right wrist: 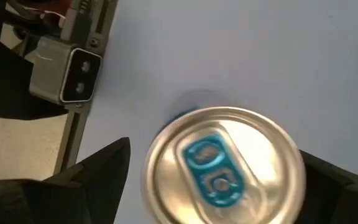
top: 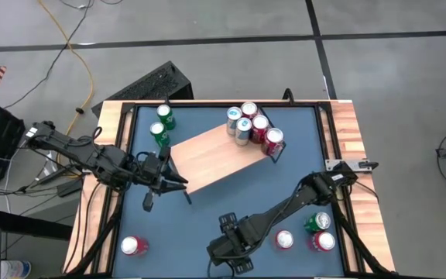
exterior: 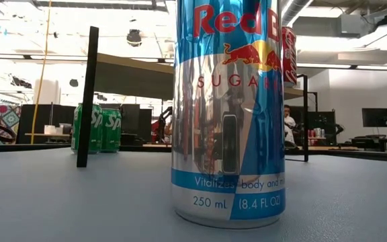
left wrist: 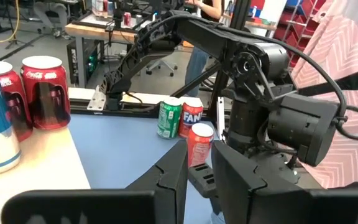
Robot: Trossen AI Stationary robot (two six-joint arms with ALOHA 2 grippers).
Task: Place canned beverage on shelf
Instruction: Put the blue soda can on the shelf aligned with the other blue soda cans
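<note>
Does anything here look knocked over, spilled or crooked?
Nothing is spilled, and every can in view stands upright. The one oddity is the shelf: it sits askew on the tabletop, at an angle to its edges, with cans bunched on one end.

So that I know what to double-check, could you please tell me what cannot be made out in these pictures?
- High view: the silver can is hidden beneath the right pincer.
- Low view: that can's top is cut off by the upper edge, and it blocks most of the cans on the shelf.
- Right wrist view: the can's label is out of sight, seen from above.
</note>
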